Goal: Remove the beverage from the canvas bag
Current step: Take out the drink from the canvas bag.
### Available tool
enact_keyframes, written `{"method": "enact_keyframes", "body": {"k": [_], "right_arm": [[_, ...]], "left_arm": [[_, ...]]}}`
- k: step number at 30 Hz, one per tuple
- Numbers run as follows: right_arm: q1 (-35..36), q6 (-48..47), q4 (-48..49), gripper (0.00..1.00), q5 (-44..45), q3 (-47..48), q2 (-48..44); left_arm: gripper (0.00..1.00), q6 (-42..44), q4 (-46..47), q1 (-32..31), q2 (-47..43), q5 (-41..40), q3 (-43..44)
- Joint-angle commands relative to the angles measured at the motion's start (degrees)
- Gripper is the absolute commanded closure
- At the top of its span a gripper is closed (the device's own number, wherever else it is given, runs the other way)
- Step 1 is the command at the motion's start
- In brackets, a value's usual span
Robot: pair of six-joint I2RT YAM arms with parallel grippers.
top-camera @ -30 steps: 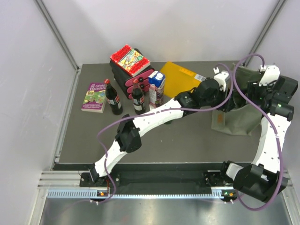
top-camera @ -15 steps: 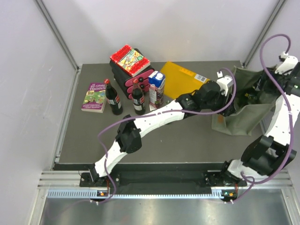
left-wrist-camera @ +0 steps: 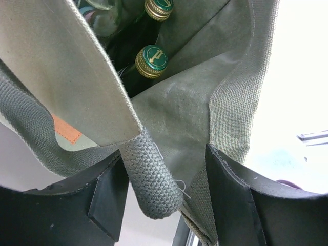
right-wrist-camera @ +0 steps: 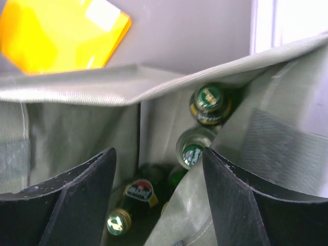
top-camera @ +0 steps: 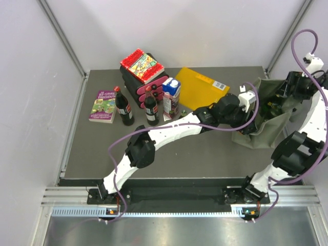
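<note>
top: high behind near edge, down on whole table [top-camera: 205, 148] | left wrist: close at canvas bag [left-wrist-camera: 179, 102] rim, facing in | right wrist: close above mouth | shared: bottles [right-wrist-camera: 207, 102] inside

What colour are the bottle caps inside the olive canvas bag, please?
The metal bottle caps are green, gold-edged; clearest in left wrist view.

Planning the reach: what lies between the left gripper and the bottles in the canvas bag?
Left wrist view: the canvas bag's woven strap inside the left gripper, then bag cloth up to the green-capped bottles.
</note>
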Motion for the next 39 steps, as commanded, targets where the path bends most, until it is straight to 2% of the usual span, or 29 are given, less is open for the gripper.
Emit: {"method": "enact_keyframes", "body": {"k": [1, 9, 16, 23, 39], "right_arm": [[-0.55, -8.95, -7.32, 0.32, -2.71, 2.35, 1.14], [2.6, -5.27, -3.64, 0.31, 7.12, 0.95, 1.67], [7.53, -1.04, 1.28, 0.3, 13.63, 2.43, 5.88], [7.97, 1.33, 4.8, 0.3, 21.01, 5.51, 9.67], [7.71, 1.34, 14.73, 0.3, 27.35, 5.25, 14.15]], "left_arm": [[0.37, 2.73, -1.09, -0.28, -0.32, 2.88, -1.98], [0.37, 1.51, 1.37, 0.16, 0.56, 6.75, -2.16], [0.37, -1.92, 3.21, 1.39, 3.27, 6.05, 1.17], [0.36, -2.98, 4.01, 2.0, 4.34, 3.77, 2.32], [0.35, -11.24, 7.7, 3.85, 9.16, 4.03, 5.3]]}}
